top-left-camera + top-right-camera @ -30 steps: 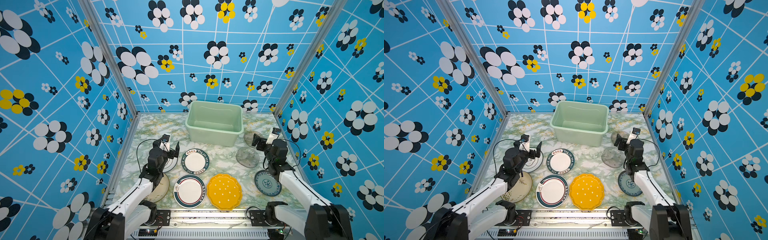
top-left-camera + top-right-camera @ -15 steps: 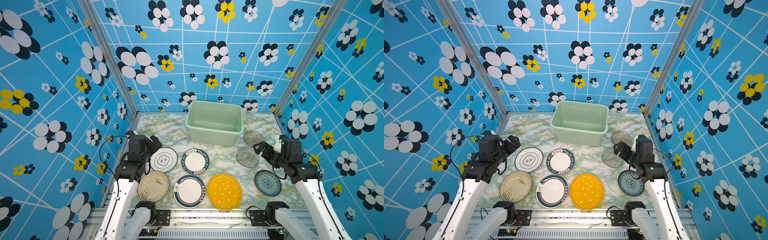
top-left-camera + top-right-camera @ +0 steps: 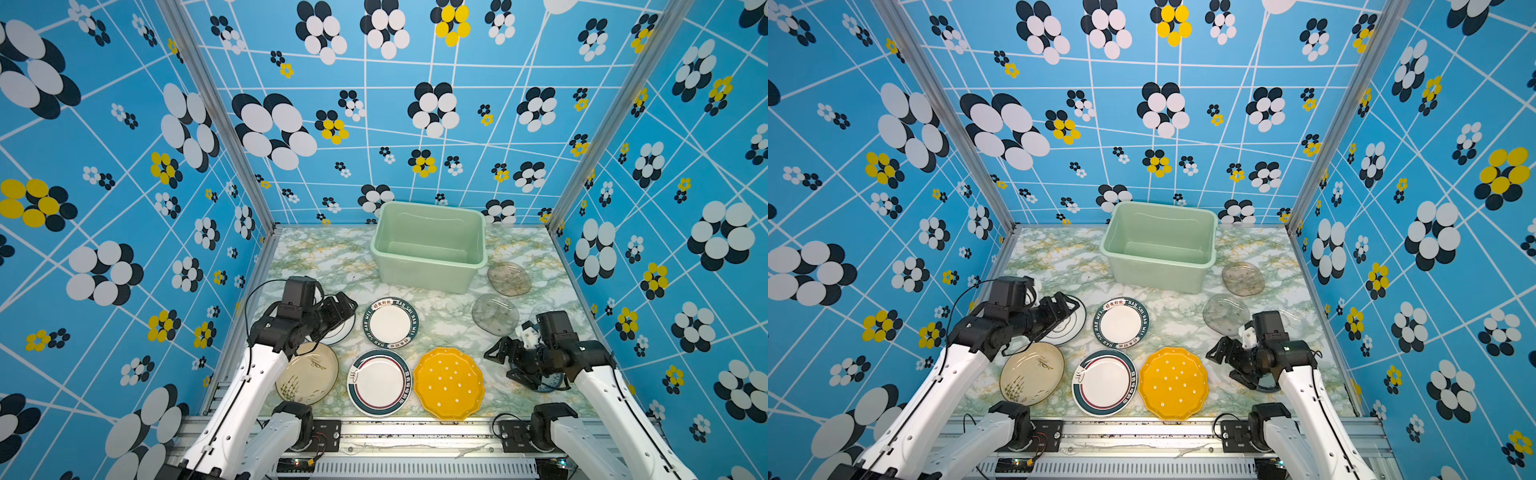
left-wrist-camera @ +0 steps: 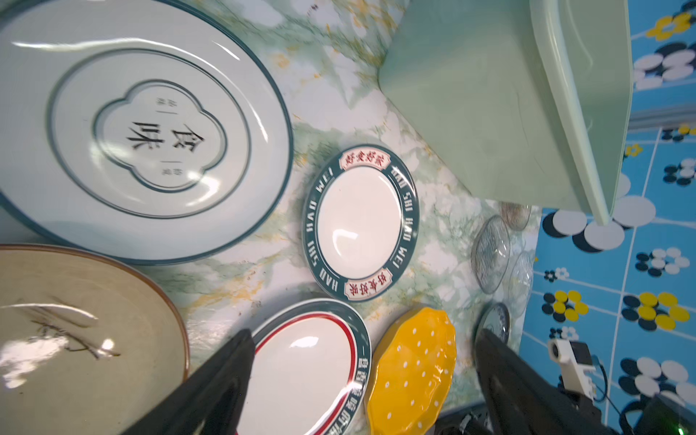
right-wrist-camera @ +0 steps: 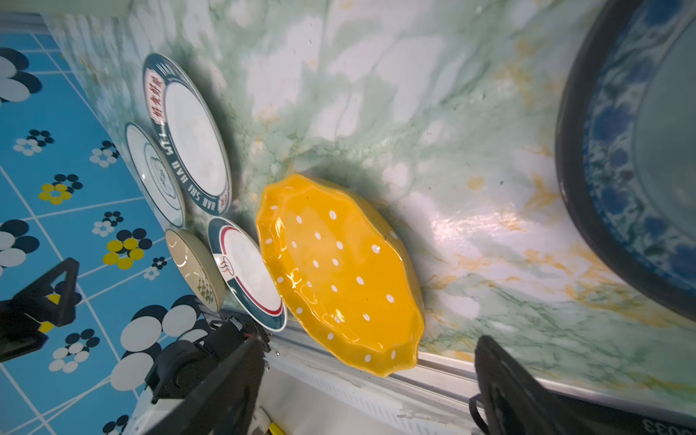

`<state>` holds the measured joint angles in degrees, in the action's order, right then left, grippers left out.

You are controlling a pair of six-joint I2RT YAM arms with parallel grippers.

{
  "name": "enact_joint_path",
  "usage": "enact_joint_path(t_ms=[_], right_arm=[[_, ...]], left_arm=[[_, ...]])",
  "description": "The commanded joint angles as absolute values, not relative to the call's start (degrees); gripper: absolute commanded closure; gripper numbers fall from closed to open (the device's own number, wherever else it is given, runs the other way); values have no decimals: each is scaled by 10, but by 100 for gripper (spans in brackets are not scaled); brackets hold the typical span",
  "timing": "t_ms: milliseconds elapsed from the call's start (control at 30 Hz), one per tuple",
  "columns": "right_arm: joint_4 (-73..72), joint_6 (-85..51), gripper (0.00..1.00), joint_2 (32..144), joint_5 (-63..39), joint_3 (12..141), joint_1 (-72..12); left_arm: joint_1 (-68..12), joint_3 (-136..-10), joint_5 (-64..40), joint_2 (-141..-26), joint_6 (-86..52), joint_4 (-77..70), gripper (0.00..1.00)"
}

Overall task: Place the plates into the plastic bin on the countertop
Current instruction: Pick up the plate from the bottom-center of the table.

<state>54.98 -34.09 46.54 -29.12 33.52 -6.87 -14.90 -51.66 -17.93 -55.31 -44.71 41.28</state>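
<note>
Left gripper [image 3: 345, 311]: parted, empty, over white plate [image 4: 143, 132] edge, front-left of plastic bin [image 3: 424, 274].
Right gripper [image 3: 498, 365]: parted, empty, front-right of plastic bin.
Countertop [image 3: 316, 257]: bare left of plastic bin.

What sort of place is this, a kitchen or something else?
Probably a staged robot test booth, not a real kitchen: blue flower-print wall panels box in a marble-patterned countertop, and two white robot arms are mounted at its aluminium front rail.

Bright even light, glare on yellow plate [image 5: 339, 278], slight blur
</note>
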Motion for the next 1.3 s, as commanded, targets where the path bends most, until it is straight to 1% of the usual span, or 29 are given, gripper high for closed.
enact_joint_path(t_ms=[0, 133, 233, 300, 467, 567, 700, 900, 1000, 1133, 1267], right_arm=[[516, -347, 12, 475, -309, 307, -115], [468, -372, 18, 503, -278, 281, -165], [451, -379, 21, 527, -231, 281, -200], [431, -386, 25, 543, -220, 281, -212], [384, -383, 37, 601, -186, 288, -234], [370, -378, 46, 635, -178, 294, -237], [333, -379, 54, 662, -176, 287, -241], [285, -377, 68, 697, -183, 275, -242], [276, -375, 75, 705, -182, 270, -242], [271, -370, 81, 706, -178, 266, -242], [277, -363, 90, 708, -169, 268, -242]], left_arm=[[-231, -550, -171, -588, -398, 494, 7], [-311, -565, -169, -626, -389, 502, 8], [-365, -592, -147, -652, -377, 509, 8], [-394, -611, -139, -674, -368, 512, 8], [-467, -653, -123, -732, -348, 509, 9], [-495, -671, -115, -764, -346, 509, 10], [-514, -681, -120, -785, -354, 497, 10], [-516, -684, -119, -788, -368, 482, 10], [-516, -688, -114, -790, -370, 483, 10], [-516, -697, -107, -798, -370, 492, 10], [-516, -703, -101, -804, -372, 497, 10]])
